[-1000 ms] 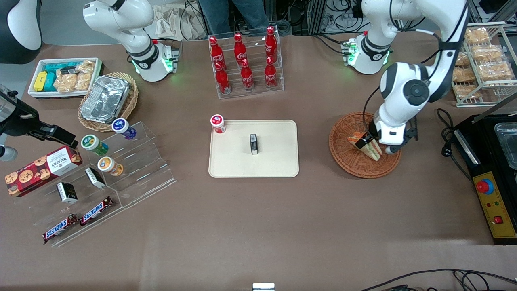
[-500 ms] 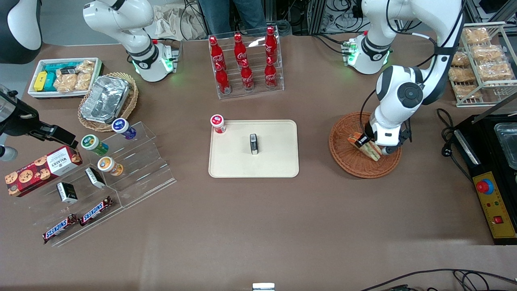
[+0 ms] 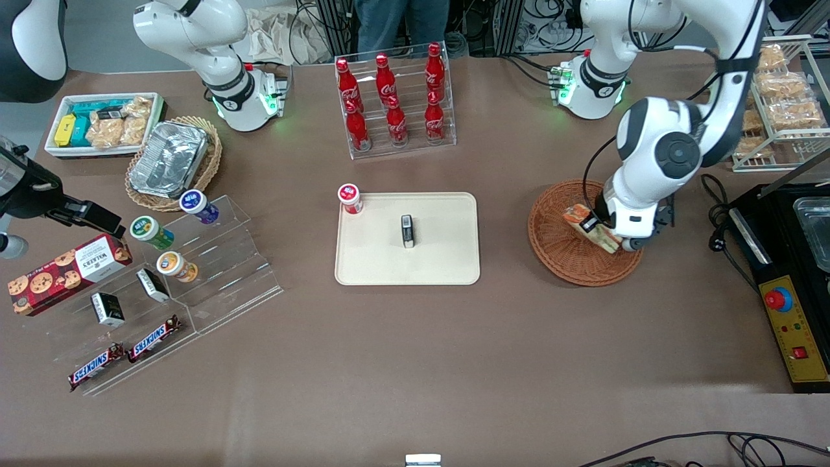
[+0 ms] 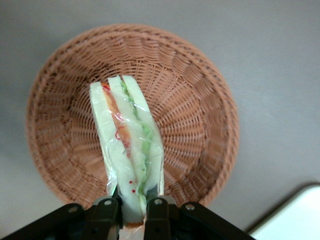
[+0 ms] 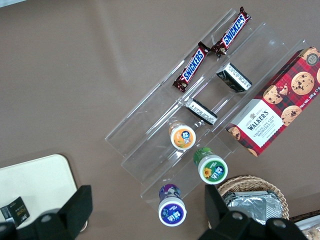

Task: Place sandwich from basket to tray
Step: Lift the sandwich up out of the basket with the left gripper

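The gripper is closed on the sandwich, with its two fingers pressing the bread from both sides at one corner of the wedge. In the wrist view the sandwich hangs over the middle of the basket, and it seems to be lifted from the woven bottom, although I cannot tell if the lowest corner is fully free. In the front view the sandwich is over the basket, which stands near the working arm's end of the table. The tray lies at the middle of the table, well apart from the basket. A small dark box stands near the tray's centre and a red-capped cup stands at one corner, the one farther from the camera. The step in hand is, I think, the lifting out. The next move calls for raising the sandwich above the basket rim, carrying it sideways to the tray, and putting it down on a bare part away from the box.
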Motion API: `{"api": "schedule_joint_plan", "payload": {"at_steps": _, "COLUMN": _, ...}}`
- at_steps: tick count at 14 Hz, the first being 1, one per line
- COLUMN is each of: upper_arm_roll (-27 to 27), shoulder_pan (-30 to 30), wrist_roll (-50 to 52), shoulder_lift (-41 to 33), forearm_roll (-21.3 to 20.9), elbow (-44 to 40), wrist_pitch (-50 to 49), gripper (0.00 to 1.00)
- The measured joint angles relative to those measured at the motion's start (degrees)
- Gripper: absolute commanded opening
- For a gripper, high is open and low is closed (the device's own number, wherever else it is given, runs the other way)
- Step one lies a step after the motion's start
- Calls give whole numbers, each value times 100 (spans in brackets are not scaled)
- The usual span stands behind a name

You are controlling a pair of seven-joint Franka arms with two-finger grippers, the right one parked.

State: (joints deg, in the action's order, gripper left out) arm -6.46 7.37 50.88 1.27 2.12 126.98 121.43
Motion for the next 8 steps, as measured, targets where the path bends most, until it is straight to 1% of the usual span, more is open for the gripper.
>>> {"api": "schedule_joint_plan", "payload": {"at_steps": 5, "upper_arm_roll": 23, "shoulder_pan": -5, "wrist_roll": -610, "shoulder_lift": -39, "forearm_roll": -7, "elbow": -1751, "wrist_pitch": -1917, "gripper": 0}}
{"api": "schedule_joint_plan", "payload": {"at_steps": 7, "upper_arm_roll": 36, "shoulder_pan": -7, "wrist_roll": -898, "shoulder_lift": -41, "forearm_roll": -8, "elbow": -2254, "wrist_pitch": -2498, "gripper": 0}}
{"api": "schedule_joint_plan", "payload": {"at_steps": 8, "upper_arm_roll": 38, "shoulder_pan": -7, "wrist_roll": -976, "shoulder_lift": -40, "forearm_roll": -8, "elbow": -2372, "wrist_pitch": -2619, "gripper": 0}}
